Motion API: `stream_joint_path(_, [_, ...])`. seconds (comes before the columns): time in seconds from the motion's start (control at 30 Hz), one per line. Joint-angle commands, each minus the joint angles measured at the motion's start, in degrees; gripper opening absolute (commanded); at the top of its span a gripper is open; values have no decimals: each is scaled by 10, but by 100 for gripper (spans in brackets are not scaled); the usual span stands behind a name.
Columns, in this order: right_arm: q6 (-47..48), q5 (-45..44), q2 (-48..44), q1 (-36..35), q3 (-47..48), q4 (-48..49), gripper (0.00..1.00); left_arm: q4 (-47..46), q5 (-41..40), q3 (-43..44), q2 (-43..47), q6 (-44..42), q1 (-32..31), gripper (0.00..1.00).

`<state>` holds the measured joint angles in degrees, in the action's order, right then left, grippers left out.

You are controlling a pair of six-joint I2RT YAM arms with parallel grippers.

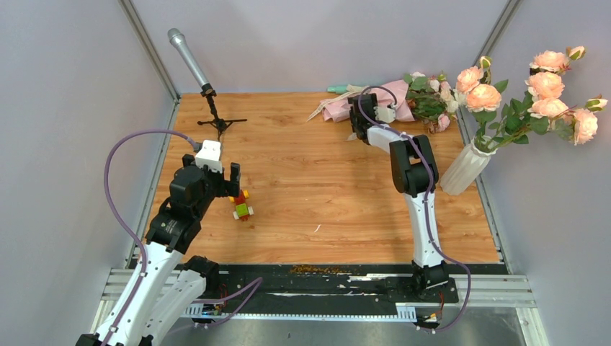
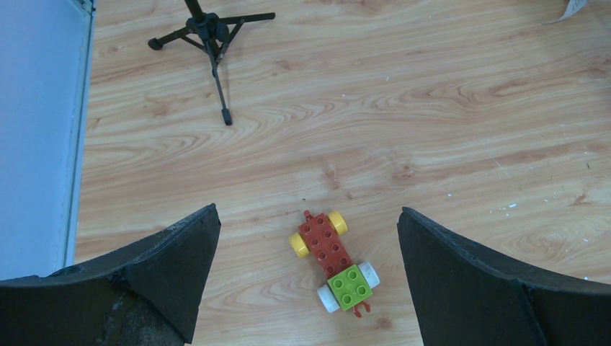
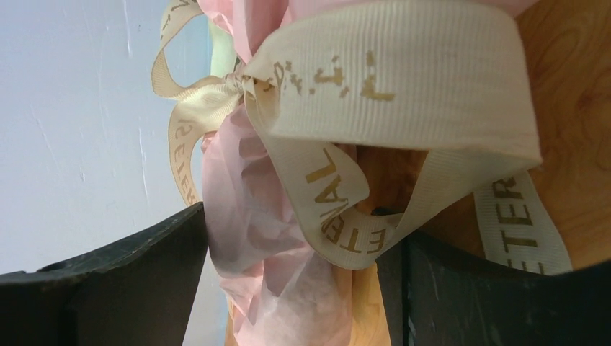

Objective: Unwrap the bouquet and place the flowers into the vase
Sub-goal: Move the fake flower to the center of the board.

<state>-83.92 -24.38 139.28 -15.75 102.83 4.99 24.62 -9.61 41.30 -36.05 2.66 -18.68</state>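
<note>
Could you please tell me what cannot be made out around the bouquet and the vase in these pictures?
- Top view: the right gripper hides the tie on the bouquet.
- Top view: the bouquet's flowers are too small to count.
- Top view: peach roses and their leaves hide the mouth of the vase.
- Right wrist view: the ribbon crosses the frame. Its lettering is folded and cut off, and finger contact is unclear.

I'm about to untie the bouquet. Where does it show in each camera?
Top camera: the bouquet lies at the far edge of the table, right of centre, at the right gripper.
Left wrist: not clearly in it; a pale scrap at the top right corner might be its tip.
Right wrist: its pink paper and cream ribbon fill much of the picture, between the fingers.
Shared landmark: the wooden table.
</note>
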Motion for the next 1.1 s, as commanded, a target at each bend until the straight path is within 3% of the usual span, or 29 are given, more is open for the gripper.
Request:
stream_joint_path(0.0, [-7, -7, 18, 11, 21, -30, 80, -20, -7, -2, 4, -7, -2, 100])
stream_joint_path(0.13, [-5, -1, 16, 12, 15, -25, 66, -19, -10, -2, 4, -7, -2, 100])
stream_joint_path(0.47, [2, 24, -47, 13, -78, 67, 19, -15, -17, -1, 11, -6, -2, 100])
stream_joint_path(0.57, [2, 37, -87, 13, -130, 103, 1, -15, -18, -1, 16, -6, -2, 100])
stream_joint_path(0.9, [76, 127, -225, 8, -296, 185, 0, -16, -18, -1, 26, -5, -2, 100])
stream_joint_path(1.07, [149, 189, -282, 1, -343, 178, 0, -16, -18, -2, 32, -5, -2, 100])
